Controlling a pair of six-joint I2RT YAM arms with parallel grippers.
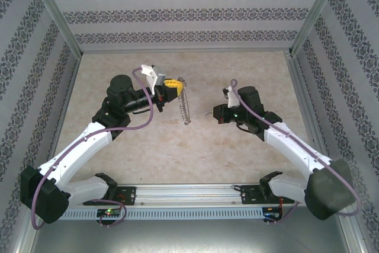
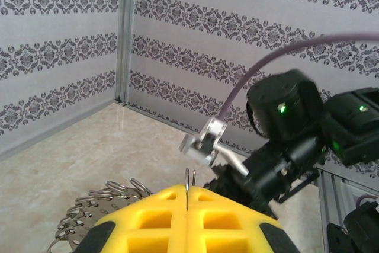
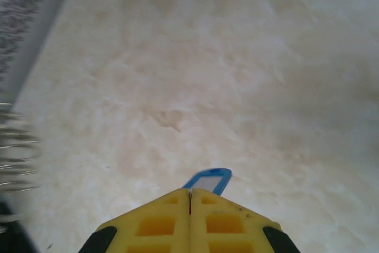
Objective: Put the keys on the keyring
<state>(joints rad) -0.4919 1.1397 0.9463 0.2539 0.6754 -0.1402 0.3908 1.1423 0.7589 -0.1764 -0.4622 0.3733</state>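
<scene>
My left gripper (image 1: 176, 85) is raised over the middle of the table, its yellow fingers (image 2: 154, 223) shut on a thin wire loop of the keyring (image 2: 189, 177). The rest of the keyring (image 1: 185, 108) hangs from it as a floppy silvery chain, and several of its rings (image 2: 98, 202) bunch to the left of the fingers. To the right, my right gripper (image 1: 218, 114) faces the chain. In the right wrist view this right gripper (image 3: 189, 192) is shut, and the key's blue head (image 3: 208, 179) sticks out just past the tips; its blade is hidden.
The floor is a pale beige stone-look surface (image 1: 177, 152). Patterned walls (image 1: 177, 16) with metal corner posts close in the back and both sides. An aluminium rail (image 1: 189, 197) carries the arm bases along the near edge.
</scene>
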